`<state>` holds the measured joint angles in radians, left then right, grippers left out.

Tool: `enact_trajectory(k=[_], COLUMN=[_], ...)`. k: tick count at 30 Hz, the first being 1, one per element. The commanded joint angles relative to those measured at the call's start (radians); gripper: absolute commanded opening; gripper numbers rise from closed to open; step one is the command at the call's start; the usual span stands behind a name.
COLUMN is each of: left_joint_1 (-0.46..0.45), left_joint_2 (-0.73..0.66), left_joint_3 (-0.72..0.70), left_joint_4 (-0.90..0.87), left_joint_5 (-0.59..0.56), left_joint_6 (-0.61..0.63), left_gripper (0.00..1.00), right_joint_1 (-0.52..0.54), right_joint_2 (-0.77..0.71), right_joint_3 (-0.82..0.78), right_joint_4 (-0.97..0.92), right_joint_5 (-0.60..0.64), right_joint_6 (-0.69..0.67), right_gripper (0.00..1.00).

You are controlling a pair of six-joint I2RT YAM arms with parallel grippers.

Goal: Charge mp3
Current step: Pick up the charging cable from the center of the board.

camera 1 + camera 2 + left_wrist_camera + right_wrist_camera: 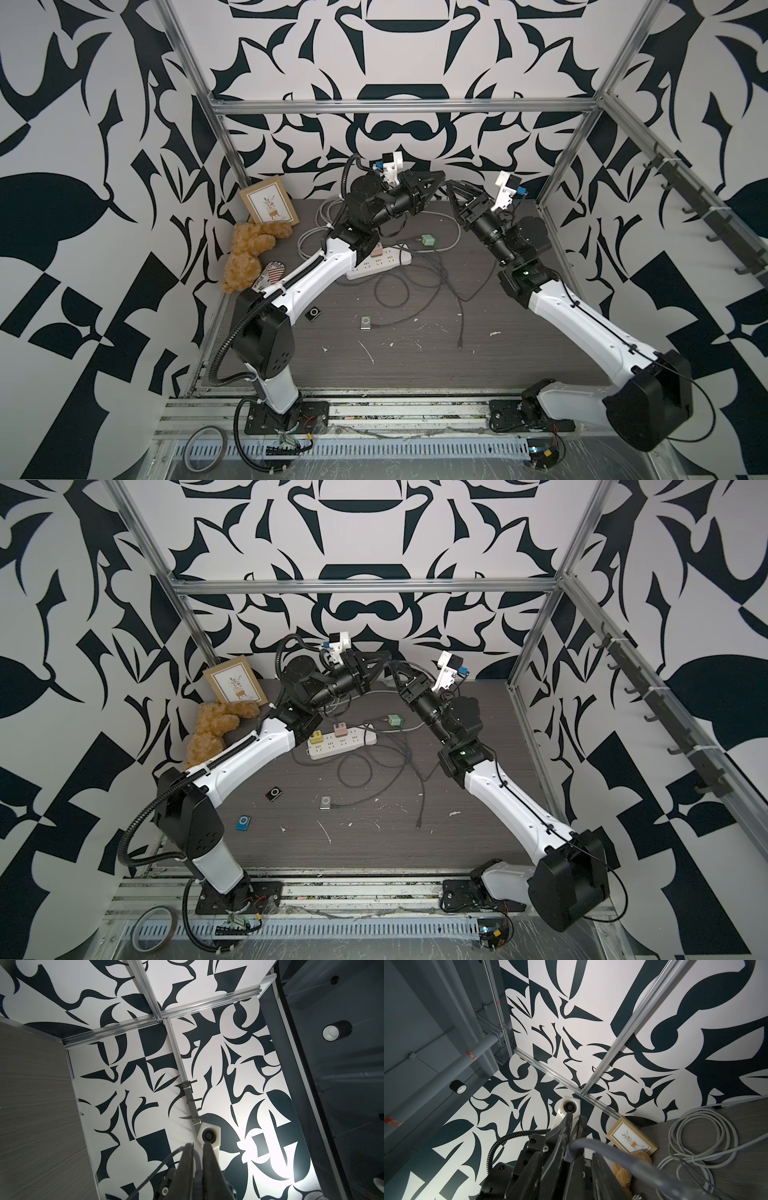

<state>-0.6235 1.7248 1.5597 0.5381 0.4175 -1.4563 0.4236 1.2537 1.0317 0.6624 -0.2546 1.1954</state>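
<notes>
Silver mp3 player [365, 323] was lying flat on the counter [415, 374], a bit below the middle of the frame in both top views and well apart from both arms. A thin dark cable [377, 326] ran right up to its right edge, but I couldn't tell whether it was actually plugged in or just touching. Black mp3 player [312, 314] sat just to its left. A blue mp3 player [242, 823] showed up further to the lower left in a top view, near the left arm's big black joint.

Both tools were up at the back, upper middle of the frame, tips nearly meeting well above the counter. Left tool [438, 180] was clamped narrow on a grey cable [602, 1145]. The right wrist view showed its fingers [566, 1126] pinching that cable, and in the left wrist view they sat close together with the cable between them. Right tool [451, 190] looked partly open, with a gap between its fingers. The grey cable crossed in front of them, not gripped as far as I could see.

White power strip [378, 264] lay mid-frame, partly under the left arm, with a pink adapter [340, 729] and a yellow adapter [316, 737] plugged into it. Green adapter [428, 240] sat on the counter just to the upper right of the strip. A loose cable end [460, 343] lay right of the silver player. Teddy bear [249, 253] and a picture frame [269, 206] were parked against the wall on the left.
</notes>
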Motion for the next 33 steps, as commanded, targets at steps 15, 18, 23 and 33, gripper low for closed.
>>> enact_trajectory(k=[15, 18, 23, 33], left_joint_1=[0.117, 0.118, 0.119, 0.117], left_joint_2=[0.005, 0.01, 0.016, 0.007], left_joint_3=[0.08, 0.093, 0.107, 0.081], left_joint_4=[-0.131, -0.142, -0.152, -0.159], left_joint_5=[0.419, 0.432, 0.446, 0.434], left_joint_6=[0.121, 0.129, 0.14, 0.157], left_gripper=[0.0, 0.0, 0.0, 0.0], right_joint_1=[-0.115, -0.104, -0.088, -0.073], right_joint_2=[0.064, 0.072, 0.097, 0.145], right_joint_3=[0.135, 0.153, 0.169, 0.209], right_joint_4=[-0.067, -0.095, -0.082, -0.065], right_joint_5=[-0.376, -0.38, -0.379, -0.387], right_joint_6=[0.314, 0.292, 0.287, 0.299], right_gripper=[0.44, 0.44, 0.42, 0.33])
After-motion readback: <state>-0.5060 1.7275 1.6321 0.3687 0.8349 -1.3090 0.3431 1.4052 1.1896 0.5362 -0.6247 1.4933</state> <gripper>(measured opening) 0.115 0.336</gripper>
